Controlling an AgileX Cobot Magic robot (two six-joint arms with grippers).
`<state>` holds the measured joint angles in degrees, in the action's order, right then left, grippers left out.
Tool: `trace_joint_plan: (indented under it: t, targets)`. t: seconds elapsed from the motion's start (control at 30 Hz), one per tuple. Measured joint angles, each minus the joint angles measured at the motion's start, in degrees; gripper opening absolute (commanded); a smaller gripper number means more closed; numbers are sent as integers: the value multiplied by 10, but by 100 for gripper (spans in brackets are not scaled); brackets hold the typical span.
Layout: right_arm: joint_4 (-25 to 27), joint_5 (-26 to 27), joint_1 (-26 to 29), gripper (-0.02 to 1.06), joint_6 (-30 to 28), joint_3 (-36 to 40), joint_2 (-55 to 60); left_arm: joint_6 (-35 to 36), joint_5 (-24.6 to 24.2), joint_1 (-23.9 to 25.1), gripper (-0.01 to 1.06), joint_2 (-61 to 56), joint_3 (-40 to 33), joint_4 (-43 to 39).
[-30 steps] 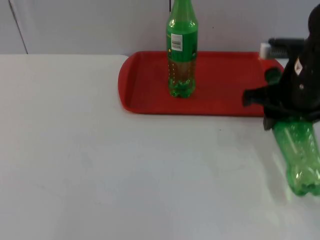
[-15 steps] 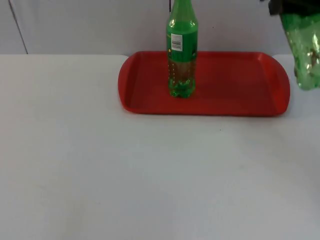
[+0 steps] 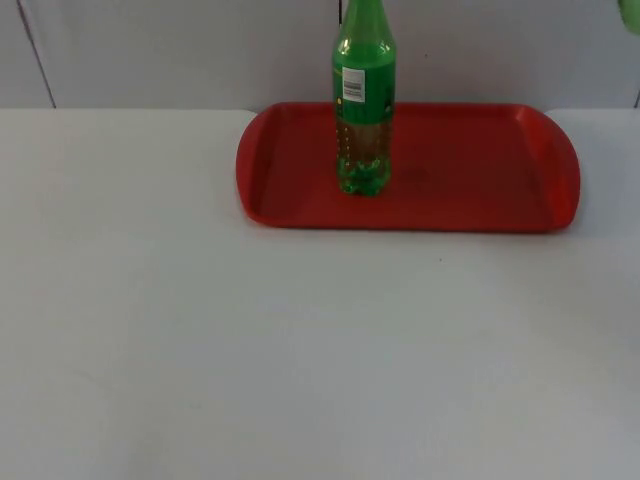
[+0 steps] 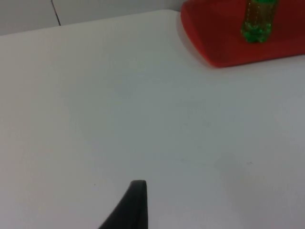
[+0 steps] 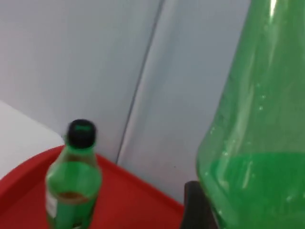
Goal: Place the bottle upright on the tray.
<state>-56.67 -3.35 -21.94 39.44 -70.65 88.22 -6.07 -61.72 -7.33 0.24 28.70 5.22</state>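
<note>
- One green bottle (image 3: 363,100) already stands upright on the red tray (image 3: 470,190).
- Right end effector carries a second bottle (image 5: 252,143), apparently gripped, aloft to the right of the tray; placing remains.
- Left end effector (image 4: 136,205) waits over the tabletop (image 3: 300,350); opening unclear.

Left arm first: it waits over the open white surface, its wrist tipped forward and down so the camera looks along the left tool (image 4: 136,206). That tool hangs above the surface, dark and slim, touching nothing and carrying nothing.

Over to the right arm, and this is the busy one: the right tool (image 5: 196,206) is up off the surface, at the far right by the partition wall, its wrist pointing more forward than down. One black finger presses against the side of the held green bottle (image 5: 252,143), and the tool is clamped on it, the bottle hanging free in the air.
</note>
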Motion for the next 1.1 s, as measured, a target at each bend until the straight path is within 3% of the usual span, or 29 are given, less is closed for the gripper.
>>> trace_joint_plan:
  t: [0.1,0.13,0.23,0.27,0.37,0.4,0.5,0.6,0.7,0.73,0.83,0.97,1.1]
  targets:
    - [-3,68,53,0,47,0,0,0,0,0,105,0,0,0]
    - [-3,68,53,0,47,0,0,0,0,0,105,0,0,0]
    - [11,168,102,0,60,0,4,0,0,0,105,0,0,0]
    - [11,168,102,0,60,0,4,0,0,0,105,0,0,0]
    - [54,289,145,0,51,0,31,0,0,0,105,0,0,0]
    - [54,289,145,0,51,0,31,0,0,0,105,0,0,0]
    - [100,372,159,0,1,0,73,0,0,0,105,0,0,0]
    - [140,419,159,0,-68,0,111,0,0,0,105,0,0,0]
    - [231,544,159,0,-148,0,181,0,0,0,105,0,0,0]
    - [231,544,159,0,-148,0,181,0,0,0,105,0,0,0]
    - [328,635,159,0,-162,0,243,0,0,0,105,0,0,0]
    - [387,658,159,0,-172,0,301,0,0,0,105,0,0,0]
    - [385,660,159,0,-186,-11,366,0,0,0,105,0,0,0]
